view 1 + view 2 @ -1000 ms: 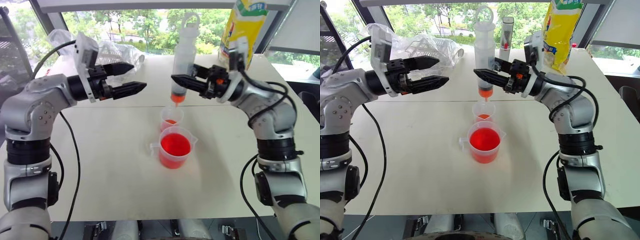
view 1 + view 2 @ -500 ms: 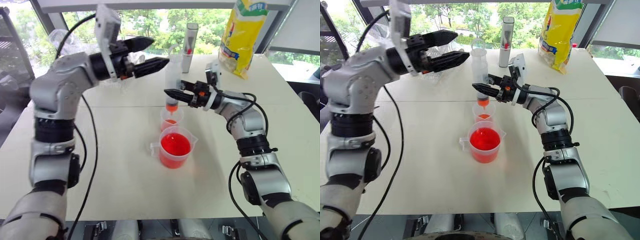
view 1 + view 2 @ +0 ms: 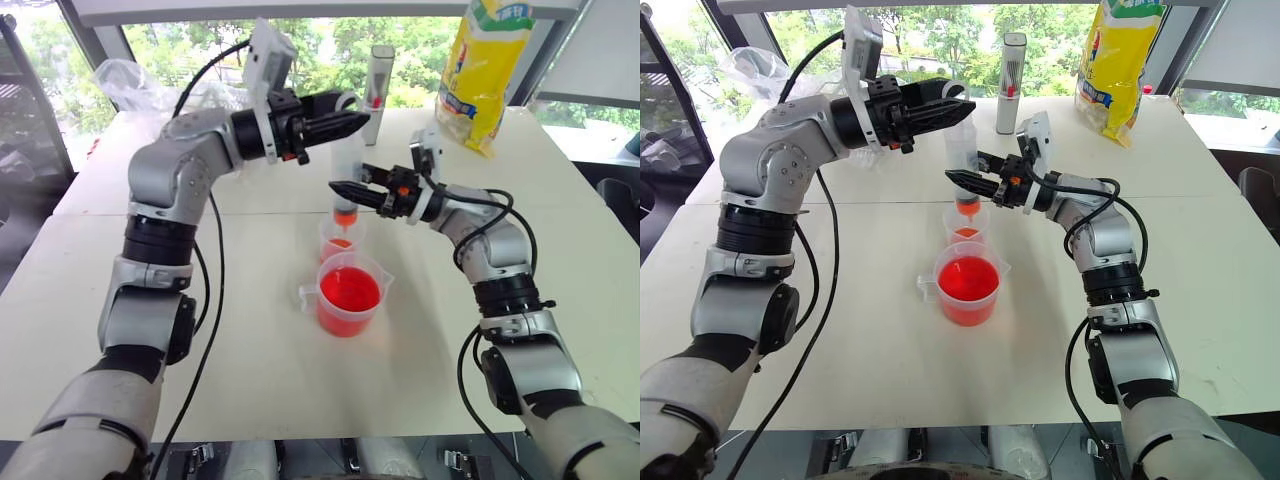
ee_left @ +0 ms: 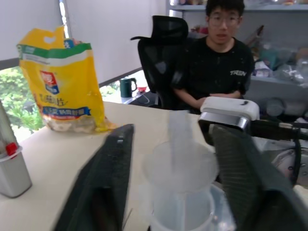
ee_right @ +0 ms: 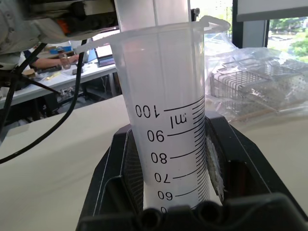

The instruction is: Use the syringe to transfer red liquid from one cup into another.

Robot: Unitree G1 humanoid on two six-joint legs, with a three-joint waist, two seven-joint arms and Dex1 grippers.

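Note:
The syringe (image 3: pixel 347 160) stands upright over the smaller cup (image 3: pixel 340 240), its red tip just above the rim. My right gripper (image 3: pixel 340 188) is shut on its barrel low down; the right wrist view shows the marked barrel (image 5: pixel 166 130) between the jaws. My left gripper (image 3: pixel 348 112) comes in from the left at the plunger's top (image 4: pixel 178 163), a finger (image 4: pixel 103 192) standing clear on each side. Red liquid (image 3: pixel 349 290) fills much of the larger handled cup (image 3: pixel 350 318) in front. A little lies in the smaller cup and in the syringe's bottom.
A grey upright tube (image 3: pixel 380 85) and a yellow bag (image 3: pixel 485 70) stand at the table's far side. A clear plastic bag with a wire rack (image 3: pixel 130 85) lies far left. A person in a black shirt (image 4: pixel 224 62) sits beyond the table.
My left arm swung right and up to the plunger's top and its jaws closed in from wide open. The right gripper lowered the syringe toward the smaller cup.

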